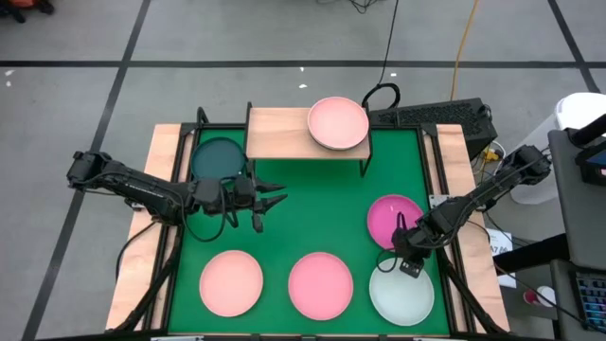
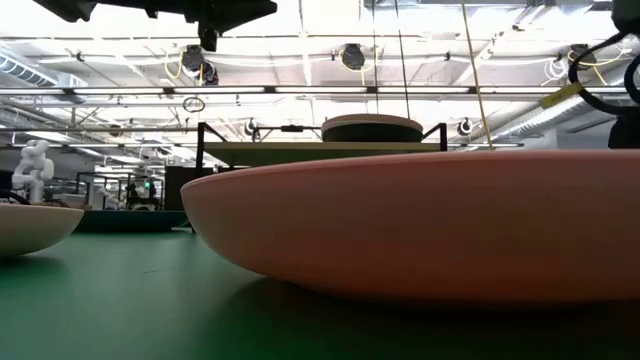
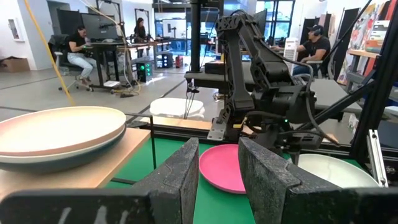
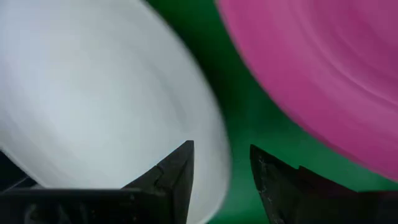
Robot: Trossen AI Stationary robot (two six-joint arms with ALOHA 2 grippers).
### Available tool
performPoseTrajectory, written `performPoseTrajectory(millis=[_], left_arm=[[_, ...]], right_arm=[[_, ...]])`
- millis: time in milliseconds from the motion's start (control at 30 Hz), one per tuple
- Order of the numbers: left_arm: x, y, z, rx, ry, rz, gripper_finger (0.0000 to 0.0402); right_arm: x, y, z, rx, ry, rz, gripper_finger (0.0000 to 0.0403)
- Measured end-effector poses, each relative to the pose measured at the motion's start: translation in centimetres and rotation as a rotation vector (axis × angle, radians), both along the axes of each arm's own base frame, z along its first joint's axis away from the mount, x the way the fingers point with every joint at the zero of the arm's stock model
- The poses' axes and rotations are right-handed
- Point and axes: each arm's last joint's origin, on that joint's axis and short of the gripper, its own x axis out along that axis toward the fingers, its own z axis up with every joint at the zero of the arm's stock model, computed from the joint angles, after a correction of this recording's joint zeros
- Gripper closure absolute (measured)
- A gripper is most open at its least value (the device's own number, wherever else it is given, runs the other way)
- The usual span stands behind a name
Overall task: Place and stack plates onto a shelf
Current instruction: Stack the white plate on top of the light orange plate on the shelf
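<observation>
Green matting [image 1: 312,218] covers the table, with grey floor around it and people seated at desks in the workshop behind. Right gripper [image 1: 409,266] hangs with parted, empty fingers [image 4: 174,180] over the far rim of the pale mint-white plate [image 1: 401,296], just beside the magenta plate [image 1: 394,220]. Left gripper [image 1: 272,202], fingers apart and holding nothing, hovers above bare mat near the dark teal plate [image 1: 219,157]. Two pink plates [image 1: 320,284] lie along the front edge. On the shelf [image 1: 276,133] at the back sits a stack topped by a light pink plate [image 1: 337,122].
</observation>
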Motion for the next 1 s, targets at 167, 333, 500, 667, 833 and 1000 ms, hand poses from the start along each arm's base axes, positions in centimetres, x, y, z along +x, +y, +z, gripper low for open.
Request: performPoseTrajectory(millis=[167, 333, 500, 667, 833, 1000], left_arm=[[0.0, 0.0, 0.0, -0.001, 0.0, 0.0, 0.0282], [0.0, 0.0, 0.0, -0.002, 0.0, -0.001, 0.0282], [0.0, -0.1, 0.0, -0.004, -0.001, -0.004, 0.0282], [0.0, -0.1, 0.0, -0.005, -0.002, -0.004, 0.0282], [0.0, -0.1, 0.0, -0.005, -0.003, -0.004, 0.0282], [0.0, -0.1, 0.3, -0.002, -0.028, -0.003, 0.0282]], right_arm=[[0.6, 0.4, 0.2, 0.04, -0.08, 0.021, 0.0297], [0.7, 0.4, 0.3, 0.043, -0.099, 0.038, 0.0383], [0.9, 0.5, 0.3, 0.052, -0.13, 0.055, 0.0399], [1.5, 0.9, 1.1, 0.099, -0.256, 0.055, 0.0401], [1.7, 0.4, 2.8, 0.077, -0.423, 0.03, 0.0402], [2.4, -1.5, 5.4, -0.066, -0.697, -0.072, 0.0402]])
